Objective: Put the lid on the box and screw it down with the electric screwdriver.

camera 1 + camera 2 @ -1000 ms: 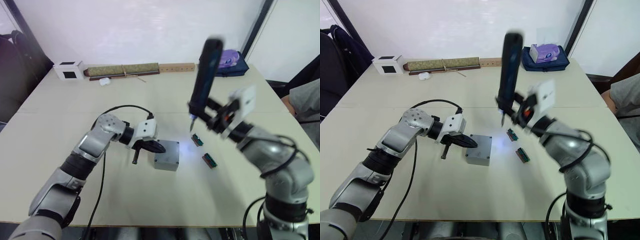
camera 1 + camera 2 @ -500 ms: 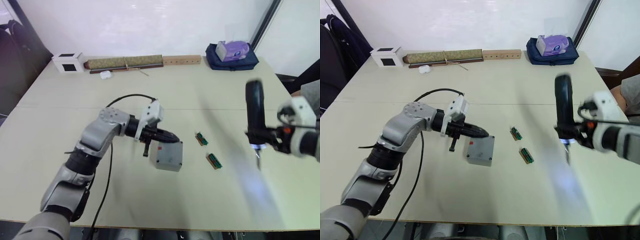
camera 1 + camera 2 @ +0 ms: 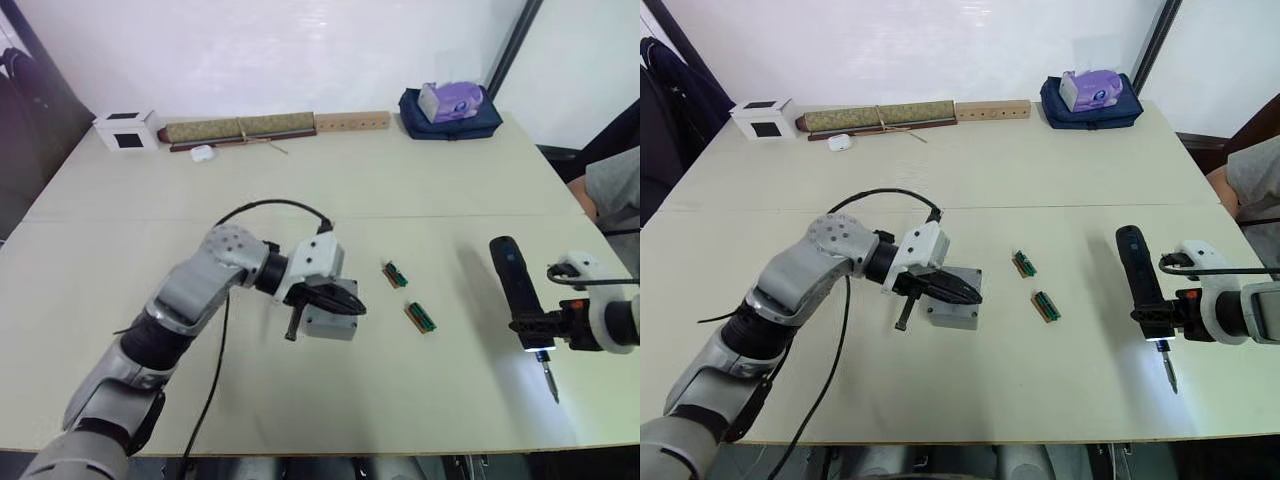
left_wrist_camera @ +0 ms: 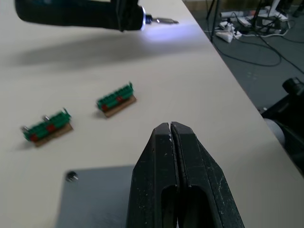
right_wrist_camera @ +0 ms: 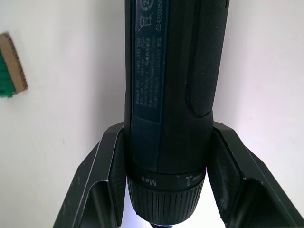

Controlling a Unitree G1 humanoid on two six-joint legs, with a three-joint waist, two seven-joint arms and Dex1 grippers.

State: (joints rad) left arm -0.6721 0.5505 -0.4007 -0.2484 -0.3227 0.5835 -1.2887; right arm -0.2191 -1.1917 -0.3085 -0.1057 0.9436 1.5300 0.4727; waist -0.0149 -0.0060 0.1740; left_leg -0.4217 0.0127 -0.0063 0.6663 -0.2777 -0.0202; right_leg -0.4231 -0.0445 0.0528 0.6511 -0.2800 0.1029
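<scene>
Right gripper (image 5: pixel 161 185) is clamping the electric screwdriver (image 3: pixel 1137 277) near its collar, one black finger (image 5: pixel 102 185) on each side of the barrel (the wrist view is showing the label text and "Max" on the ring). It's holding the tool low over the right side of the surface (image 3: pixel 1060 190), lying nearly flat, with the bit (image 3: pixel 1169 369) pointing toward the near edge and the white light glowing at the tip.

Left gripper (image 4: pixel 173 130) is sitting with its two fingers pressed together, nothing between them, right over the grey box (image 3: pixel 955 305) in the middle of the surface. The lid (image 4: pixel 95 194) is already sitting on top of the box, and a small screw head (image 4: pixel 71 176) is showing at one corner of it. The fingertips aren't actually touching the lid, just hovering.

Two little green terminal strips (image 3: pixel 1023 263) (image 3: pixel 1045 305) are lying between the box and the screwdriver, well apart from both. Along the far edge a white cube with a black face (image 3: pixel 760 116), a long rolled mat (image 3: pixel 878 116), a wooden strip (image 3: pixel 992 109) and a dark blue bag with a purple tissue pack (image 3: pixel 1090 92) are sitting.
</scene>
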